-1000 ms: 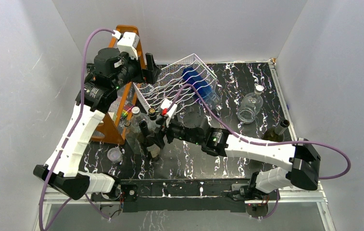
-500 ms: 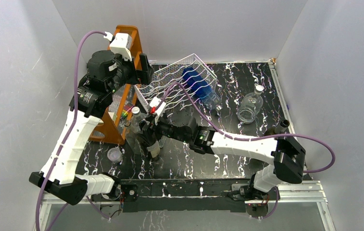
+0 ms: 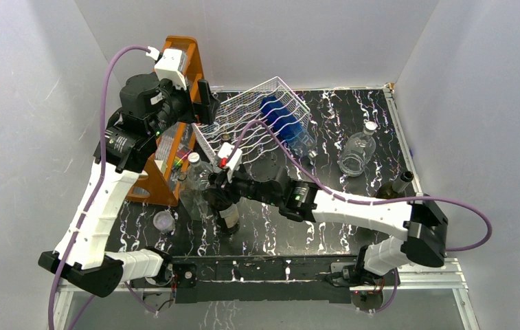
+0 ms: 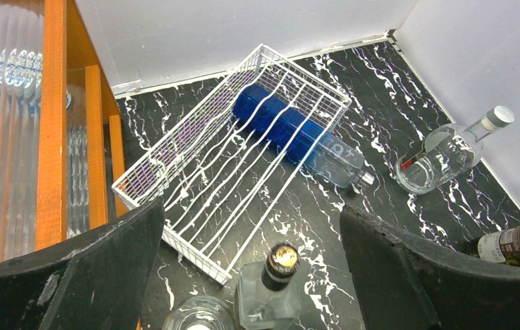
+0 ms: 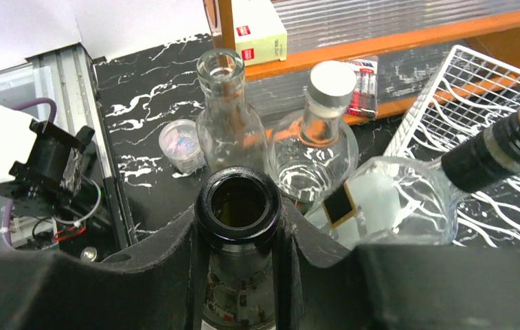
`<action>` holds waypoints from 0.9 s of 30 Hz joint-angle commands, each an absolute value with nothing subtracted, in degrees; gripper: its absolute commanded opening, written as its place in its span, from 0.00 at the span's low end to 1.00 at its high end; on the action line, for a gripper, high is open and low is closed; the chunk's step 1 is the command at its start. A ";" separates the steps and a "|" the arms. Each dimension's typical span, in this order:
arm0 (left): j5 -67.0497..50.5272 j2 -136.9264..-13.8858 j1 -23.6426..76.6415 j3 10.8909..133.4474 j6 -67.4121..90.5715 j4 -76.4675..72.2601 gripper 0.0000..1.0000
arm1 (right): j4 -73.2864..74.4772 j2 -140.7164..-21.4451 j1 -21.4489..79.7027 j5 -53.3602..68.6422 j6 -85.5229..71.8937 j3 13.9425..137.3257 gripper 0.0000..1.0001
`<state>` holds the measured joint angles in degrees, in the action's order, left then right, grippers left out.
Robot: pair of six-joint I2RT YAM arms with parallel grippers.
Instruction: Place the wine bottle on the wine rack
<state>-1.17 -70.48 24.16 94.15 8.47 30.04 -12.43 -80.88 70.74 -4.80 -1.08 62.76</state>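
The wine bottle [image 3: 229, 216] is dark glass with an open mouth and stands at the near left of the table. In the right wrist view its neck [image 5: 240, 275] sits between my right gripper's [image 5: 238, 240] fingers, which are shut on it just below the rim. The wine rack [image 3: 253, 124] is a white wire basket that lies tilted behind the bottle. A blue bottle [image 3: 284, 117] lies in its right side. My left gripper [image 4: 250, 275] hangs open high above the rack's [image 4: 222, 161] near corner, holding nothing.
Clear bottles [image 5: 233, 124] crowd the held bottle, and a square one with a dark cap [image 5: 408, 199] leans toward the rack. The orange wooden frame [image 3: 188, 58] stands at left with a small cup [image 3: 164, 221] before it. At right a clear flask [image 3: 356, 152] lies and a dark bottle [image 3: 398, 184] stands.
My right gripper has closed on the wine bottle's neck, and the bottle has shifted slightly toward the near edge. My left arm has drawn a little up and left.
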 commanded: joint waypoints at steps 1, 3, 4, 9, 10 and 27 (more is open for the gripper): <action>-3.43 -68.92 23.86 95.01 7.57 30.05 0.98 | -16.47 -73.60 70.66 -5.77 -0.48 63.53 0.00; -3.43 -69.07 23.91 95.01 7.56 29.99 0.98 | -16.32 -72.85 70.67 -5.37 -0.74 63.25 0.00; -3.59 -69.12 23.91 95.01 7.57 29.97 0.98 | -16.22 -72.71 70.66 -5.11 -0.84 63.13 0.00; -4.25 -69.20 23.91 95.02 7.65 29.74 0.98 | -15.90 -72.19 70.66 -5.30 -1.19 62.87 0.00; -4.30 -69.17 23.91 95.01 7.65 29.79 0.98 | -15.76 -72.04 70.66 -5.95 -1.18 62.72 0.00; -6.05 -68.89 23.91 94.31 7.12 29.20 0.98 | -12.69 -71.28 69.63 -14.24 -3.50 63.38 0.00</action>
